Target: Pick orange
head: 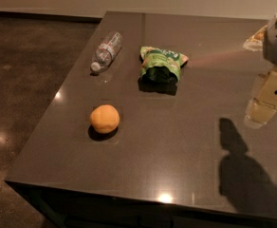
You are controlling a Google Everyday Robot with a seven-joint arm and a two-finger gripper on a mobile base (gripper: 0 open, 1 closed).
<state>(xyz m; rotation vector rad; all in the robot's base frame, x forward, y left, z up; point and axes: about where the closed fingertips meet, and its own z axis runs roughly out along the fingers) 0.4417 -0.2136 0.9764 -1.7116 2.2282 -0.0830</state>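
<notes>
While the gripper (265, 102) hangs above the table's (176, 165) right side, fully open, the orange (105, 118) sits well apart toward the view's left, near the front-left corner. Round, it has no long axis. Print on the lying bottle (106, 51) and the green snack bag (162, 64) is unreadable.

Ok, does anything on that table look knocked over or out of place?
The clear plastic bottle lies on its side near the table's left edge, not upright. The green snack bag beside it looks crumpled. The orange sits intact, and the gripper hangs at the right, well away from it.
</notes>
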